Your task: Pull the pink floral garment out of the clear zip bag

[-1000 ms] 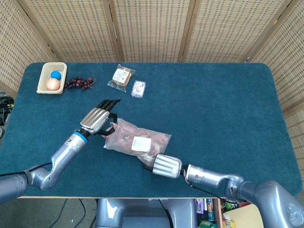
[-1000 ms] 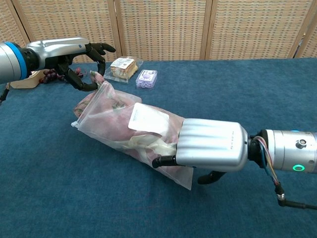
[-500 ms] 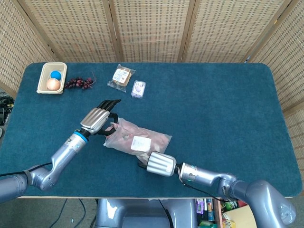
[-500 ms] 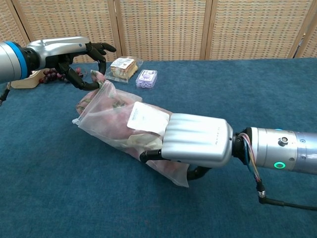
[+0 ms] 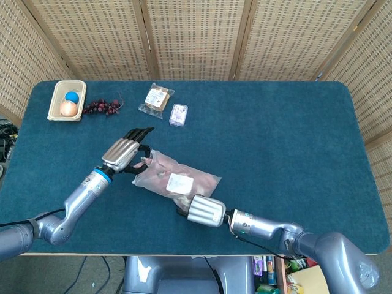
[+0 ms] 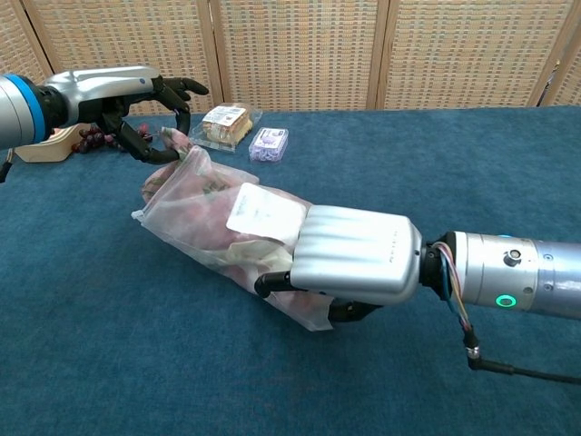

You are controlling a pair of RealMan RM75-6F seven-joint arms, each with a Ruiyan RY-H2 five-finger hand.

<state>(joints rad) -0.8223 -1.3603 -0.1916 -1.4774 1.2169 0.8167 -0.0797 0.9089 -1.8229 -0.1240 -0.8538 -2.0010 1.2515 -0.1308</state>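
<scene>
The clear zip bag (image 5: 174, 182) (image 6: 222, 232) lies on the blue table with the pink floral garment (image 6: 195, 195) inside, a white label on top. A bit of the garment sticks out at the bag's far-left mouth, where my left hand (image 5: 125, 151) (image 6: 136, 100) pinches it between thumb and fingers. My right hand (image 5: 202, 211) (image 6: 349, 263) grips the bag's near end, its fingers wrapped around and under the plastic.
At the table's far left stands a beige tray (image 5: 58, 98) with a blue and an orange ball, and beside it a bunch of dark grapes (image 5: 101, 107). A packaged sandwich (image 5: 157, 98) (image 6: 224, 124) and a small purple packet (image 5: 178, 114) (image 6: 270, 143) lie behind the bag.
My right hand has slid left along the bag's near end and closed tighter on it. The bag shifted slightly left. My left hand kept its pinch and barely moved.
</scene>
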